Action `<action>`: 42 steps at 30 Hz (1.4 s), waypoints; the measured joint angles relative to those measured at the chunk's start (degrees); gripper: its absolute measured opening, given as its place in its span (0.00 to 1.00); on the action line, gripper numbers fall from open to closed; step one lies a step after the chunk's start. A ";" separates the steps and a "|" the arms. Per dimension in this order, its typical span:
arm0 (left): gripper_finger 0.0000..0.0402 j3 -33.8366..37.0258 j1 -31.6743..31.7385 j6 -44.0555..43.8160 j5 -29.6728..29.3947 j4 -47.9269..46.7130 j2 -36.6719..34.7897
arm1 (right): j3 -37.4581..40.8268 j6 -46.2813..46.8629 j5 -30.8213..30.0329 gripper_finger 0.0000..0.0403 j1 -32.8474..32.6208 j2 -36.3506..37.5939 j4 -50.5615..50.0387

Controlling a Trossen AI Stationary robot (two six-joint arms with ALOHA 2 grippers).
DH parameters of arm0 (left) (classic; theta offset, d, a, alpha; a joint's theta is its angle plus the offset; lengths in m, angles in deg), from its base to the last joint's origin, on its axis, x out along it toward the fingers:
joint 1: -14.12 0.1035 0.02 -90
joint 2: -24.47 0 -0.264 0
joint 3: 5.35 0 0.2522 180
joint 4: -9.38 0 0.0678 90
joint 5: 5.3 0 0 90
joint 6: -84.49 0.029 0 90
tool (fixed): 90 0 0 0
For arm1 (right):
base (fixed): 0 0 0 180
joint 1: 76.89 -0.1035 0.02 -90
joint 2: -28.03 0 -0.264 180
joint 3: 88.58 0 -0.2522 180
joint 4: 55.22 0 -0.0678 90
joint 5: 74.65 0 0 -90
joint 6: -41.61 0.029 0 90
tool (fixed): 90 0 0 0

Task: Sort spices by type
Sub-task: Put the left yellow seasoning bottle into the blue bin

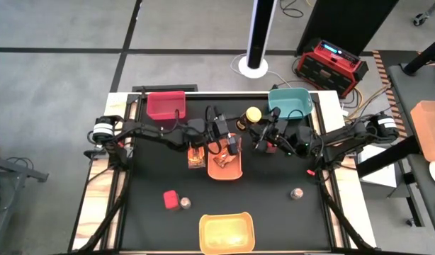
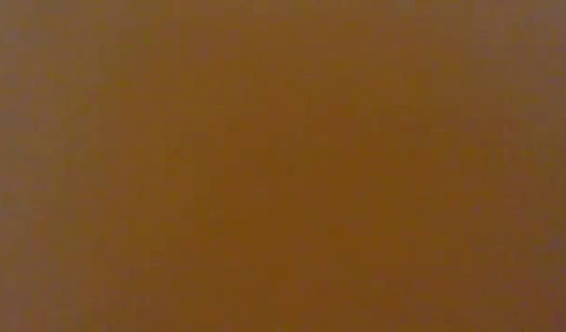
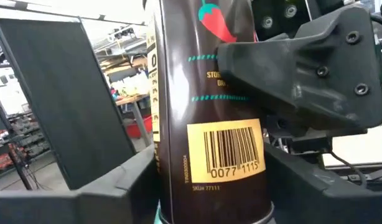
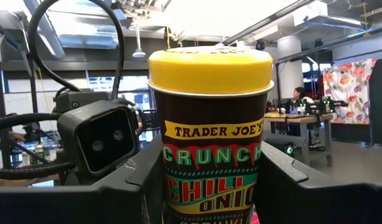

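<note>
yellow lid, right wrist view: jar [image 4: 209, 130] | low view: blank orange

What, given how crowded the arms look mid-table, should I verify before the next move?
1. Right gripper on jar: ok, fingers flank it, jar upright.
2. Lid on: ok.
3. Left gripper: a jar between its fingers too; same jar or the second, cannot tell.
4. Arm spacing: not ok, both grippers close together by the orange bin.
5. Low view: not ok, fully blocked.
</note>
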 joint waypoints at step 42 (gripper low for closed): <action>0.52 0.42 -3.43 13.16 -3.85 -12.68 -0.66 | -32.68 3.97 -1.70 0.79 -6.10 8.66 -95.81</action>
